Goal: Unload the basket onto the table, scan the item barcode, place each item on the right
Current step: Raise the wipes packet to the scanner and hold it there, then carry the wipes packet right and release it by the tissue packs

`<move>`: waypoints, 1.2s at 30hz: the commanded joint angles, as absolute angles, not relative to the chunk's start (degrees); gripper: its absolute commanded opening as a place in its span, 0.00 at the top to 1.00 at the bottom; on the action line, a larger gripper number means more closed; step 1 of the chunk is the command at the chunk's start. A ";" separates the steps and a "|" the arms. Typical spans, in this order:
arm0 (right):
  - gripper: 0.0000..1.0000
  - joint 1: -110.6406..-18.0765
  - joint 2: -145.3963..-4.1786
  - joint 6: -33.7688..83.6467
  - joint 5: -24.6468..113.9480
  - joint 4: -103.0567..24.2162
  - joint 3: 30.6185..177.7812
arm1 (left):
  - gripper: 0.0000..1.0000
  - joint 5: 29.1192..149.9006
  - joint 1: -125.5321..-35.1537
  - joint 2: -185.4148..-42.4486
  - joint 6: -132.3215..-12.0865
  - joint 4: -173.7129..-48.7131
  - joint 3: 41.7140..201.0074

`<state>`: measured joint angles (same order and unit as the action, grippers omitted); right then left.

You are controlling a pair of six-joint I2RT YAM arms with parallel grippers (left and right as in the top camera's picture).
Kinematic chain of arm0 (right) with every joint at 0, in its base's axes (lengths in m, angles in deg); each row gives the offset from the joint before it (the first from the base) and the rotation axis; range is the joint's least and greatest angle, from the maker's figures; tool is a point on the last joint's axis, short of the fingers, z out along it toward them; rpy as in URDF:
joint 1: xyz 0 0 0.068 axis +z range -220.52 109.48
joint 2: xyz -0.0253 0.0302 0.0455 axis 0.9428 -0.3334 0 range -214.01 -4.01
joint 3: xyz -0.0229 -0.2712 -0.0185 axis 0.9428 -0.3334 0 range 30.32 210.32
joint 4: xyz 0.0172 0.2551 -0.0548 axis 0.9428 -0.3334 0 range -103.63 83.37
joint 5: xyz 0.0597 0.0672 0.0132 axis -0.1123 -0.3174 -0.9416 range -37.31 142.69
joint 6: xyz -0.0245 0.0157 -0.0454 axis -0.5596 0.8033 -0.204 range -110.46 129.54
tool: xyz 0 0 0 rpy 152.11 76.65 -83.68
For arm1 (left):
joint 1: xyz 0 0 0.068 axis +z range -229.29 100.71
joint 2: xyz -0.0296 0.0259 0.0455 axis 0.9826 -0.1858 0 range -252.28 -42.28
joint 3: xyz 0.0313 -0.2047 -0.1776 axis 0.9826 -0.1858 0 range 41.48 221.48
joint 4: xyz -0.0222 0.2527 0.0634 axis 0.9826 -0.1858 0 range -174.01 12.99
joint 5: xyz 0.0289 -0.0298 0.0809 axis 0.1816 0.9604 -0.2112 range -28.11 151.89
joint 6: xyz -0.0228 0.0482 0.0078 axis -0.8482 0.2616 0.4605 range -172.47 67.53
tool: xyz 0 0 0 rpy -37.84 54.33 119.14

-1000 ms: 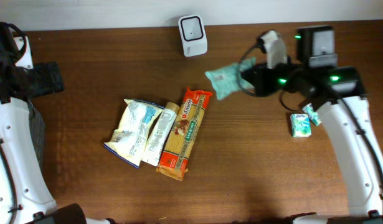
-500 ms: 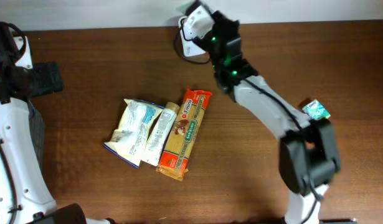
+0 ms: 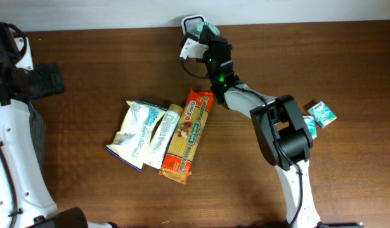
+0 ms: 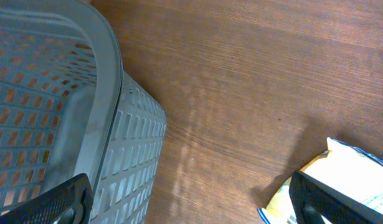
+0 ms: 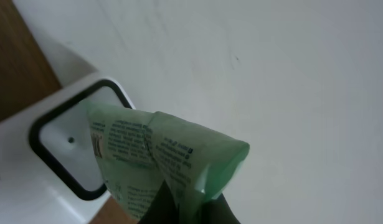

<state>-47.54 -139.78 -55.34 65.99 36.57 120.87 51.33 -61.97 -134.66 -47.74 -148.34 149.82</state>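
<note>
My right gripper is shut on a thin green packet, pinching its lower edge. The packet's printed face hangs just in front of the white barcode scanner's black-framed window. In the overhead view the right arm stretches to the table's far edge. There the green packet is held against the scanner, which it mostly covers. My left gripper hovers open near the table's left end, with nothing between its fingers.
A grey mesh basket stands under the left gripper. A yellow and white bag, a slim packet and an orange pasta pack lie mid-table. Small green cartons sit at the right.
The right arm has swung from the right side of the table across to the scanner, carrying the green packet up to its window. The left arm has not moved.
</note>
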 commanded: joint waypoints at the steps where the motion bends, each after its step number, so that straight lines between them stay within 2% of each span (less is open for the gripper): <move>1: 0.96 -48.76 -141.16 -56.26 66.61 37.09 127.31 | 0.01 51.13 -61.86 -133.96 -47.71 -148.29 150.17; 4: 0.96 -49.48 -143.30 -56.26 64.86 31.23 134.33 | 0.01 51.13 -61.86 -133.96 -47.71 -148.29 150.17; 8: 0.96 -49.62 -144.13 -56.26 63.66 27.10 135.58 | 0.01 51.13 -61.86 -133.96 -47.71 -148.29 150.17; 16: 0.96 -49.55 -143.84 -55.95 64.11 30.03 135.58 | 0.01 51.13 -61.86 -133.96 -47.71 -148.29 150.17; 20: 0.96 -49.48 -138.90 -45.24 68.46 28.74 135.58 | 0.01 51.13 -61.86 -133.96 -47.71 -148.29 150.17; 23: 0.96 -49.55 -130.73 -36.39 70.12 18.97 135.58 | 0.01 51.13 -61.86 -133.96 -47.71 -148.29 150.17; 25: 0.96 -49.73 -123.04 -24.72 68.33 4.68 135.58 | 0.01 51.13 -61.86 -133.96 -47.71 -148.29 150.17; 27: 0.96 -51.21 -114.18 -10.32 58.69 -12.90 135.58 | 0.01 51.13 -61.86 -133.96 -47.71 -148.29 150.17; 29: 0.96 -54.14 -107.71 -1.90 47.55 -25.90 135.58 | 0.01 51.13 -61.86 -133.96 -47.71 -148.29 150.17; 32: 0.96 -61.72 -100.61 5.05 33.03 -42.49 135.58 | 0.01 51.13 -61.86 -133.96 -47.71 -148.29 150.17; 36: 0.96 -73.75 -99.21 8.37 32.51 -61.11 135.55 | 0.01 51.13 -61.86 -133.96 -47.71 -148.29 150.17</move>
<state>-67.39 -98.80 3.37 36.95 -53.68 135.82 51.35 -61.97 -134.66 -47.74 -148.42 149.82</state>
